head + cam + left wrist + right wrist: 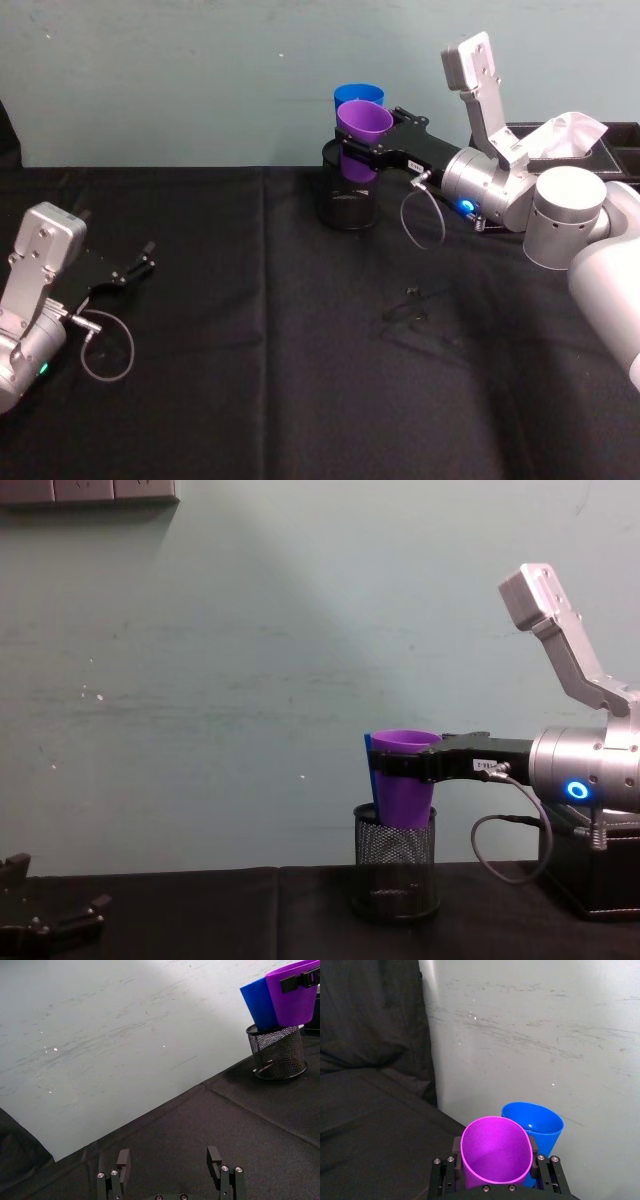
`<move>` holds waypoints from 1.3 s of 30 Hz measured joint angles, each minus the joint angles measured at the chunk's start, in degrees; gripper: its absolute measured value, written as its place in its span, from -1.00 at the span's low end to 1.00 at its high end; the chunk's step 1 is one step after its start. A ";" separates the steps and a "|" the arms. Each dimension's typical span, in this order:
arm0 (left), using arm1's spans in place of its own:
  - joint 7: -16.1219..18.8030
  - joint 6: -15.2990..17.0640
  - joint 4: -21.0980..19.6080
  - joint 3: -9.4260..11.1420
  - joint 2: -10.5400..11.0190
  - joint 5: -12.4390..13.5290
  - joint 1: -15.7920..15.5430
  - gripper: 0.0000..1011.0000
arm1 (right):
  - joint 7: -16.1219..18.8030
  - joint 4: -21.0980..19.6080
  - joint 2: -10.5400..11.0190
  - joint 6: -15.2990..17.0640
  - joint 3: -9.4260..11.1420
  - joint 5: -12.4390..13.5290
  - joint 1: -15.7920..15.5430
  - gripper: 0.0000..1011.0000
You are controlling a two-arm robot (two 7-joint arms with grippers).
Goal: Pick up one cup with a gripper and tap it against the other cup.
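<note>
The purple cup (362,120) hangs in the air at the back of the table, over the rim of a black wire-mesh pen holder (348,200). My right gripper (367,138) is shut on it, one flat black finger on each side. The blue cup (358,94) stands just behind, and in the left wrist view the purple cup (295,995) presses against the blue cup (259,1006). From the chest, only a sliver of the blue cup (369,770) shows behind the purple cup (403,785). My left gripper (138,268) rests open, low at the left.
A black box with white tissue (572,135) stands behind my right arm. A small dark bit (412,292) lies mid-table on the black cloth (300,400). The pale wall (200,80) rises close behind the cups.
</note>
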 joint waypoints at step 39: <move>0.00 0.00 0.00 0.00 0.00 0.00 0.00 0.98 | -0.02 0.00 0.00 -0.01 0.00 0.00 0.00 0.45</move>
